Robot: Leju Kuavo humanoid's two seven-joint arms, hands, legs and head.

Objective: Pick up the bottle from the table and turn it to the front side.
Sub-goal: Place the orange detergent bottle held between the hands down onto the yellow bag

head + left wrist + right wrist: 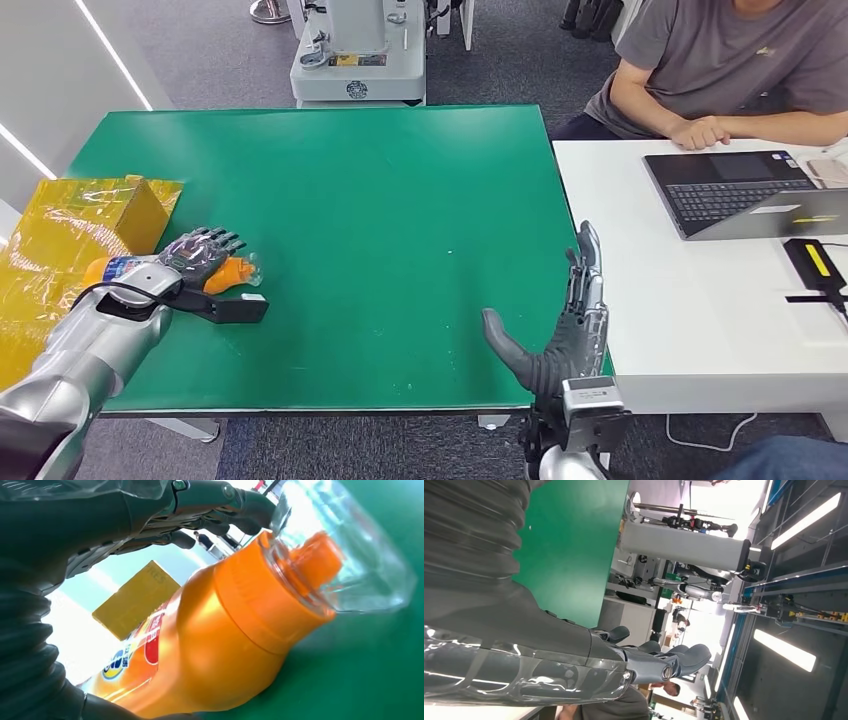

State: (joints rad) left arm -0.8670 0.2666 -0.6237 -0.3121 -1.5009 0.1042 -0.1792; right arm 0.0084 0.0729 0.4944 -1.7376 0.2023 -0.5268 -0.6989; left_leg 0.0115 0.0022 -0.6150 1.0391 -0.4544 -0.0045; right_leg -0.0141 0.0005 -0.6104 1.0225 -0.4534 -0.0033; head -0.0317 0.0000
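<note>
Box (140,212) (yellow) sits just beside bottle (232,271) under left hand (200,255).

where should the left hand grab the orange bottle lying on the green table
Likely around the wide body, from above: the bottle lies on its side, the clear cap end narrows, and the left hand already sits over it, fingers arching across.

The middle of the green table (380,200) lies bare between the two hands. At its left edge, a yellow box (140,212) wrapped in yellow film stands just behind the orange bottle (235,270), hemming that corner. The right hand (570,335) hangs at the table's right edge, beside the white desk (690,330).
</note>
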